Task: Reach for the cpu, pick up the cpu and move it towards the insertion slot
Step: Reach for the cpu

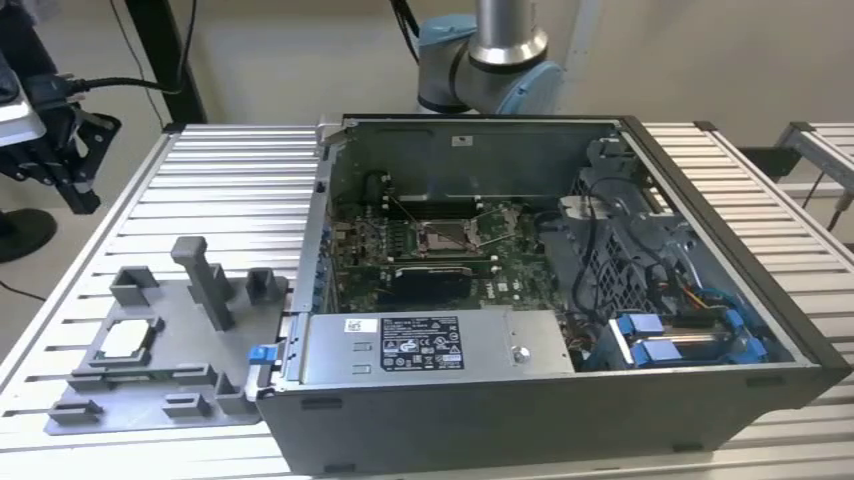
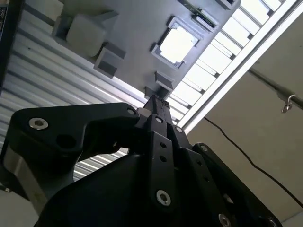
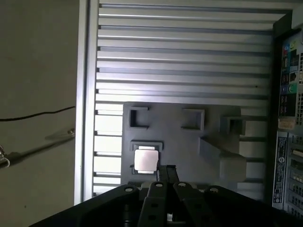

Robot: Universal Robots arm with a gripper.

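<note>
Below the gripper [image 3: 166, 169], well apart: the cpu [image 3: 145, 159].

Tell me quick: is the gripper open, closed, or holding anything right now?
Gripper: closed, holding nothing. The small silvery-white square cpu lies ungripped in the grey plastic fixture.

End effector [image 2: 155, 105] well away from cpu [image 2: 177, 45] in grey fixture [image 2: 128, 23]

A robotics lab bench: a ribbed aluminium tabletop [image 1: 227, 190] carries an opened computer case [image 1: 534, 425] and a grey fixture plate [image 1: 140, 408], with a robot arm [image 1: 501, 50] mounted behind them.
</note>
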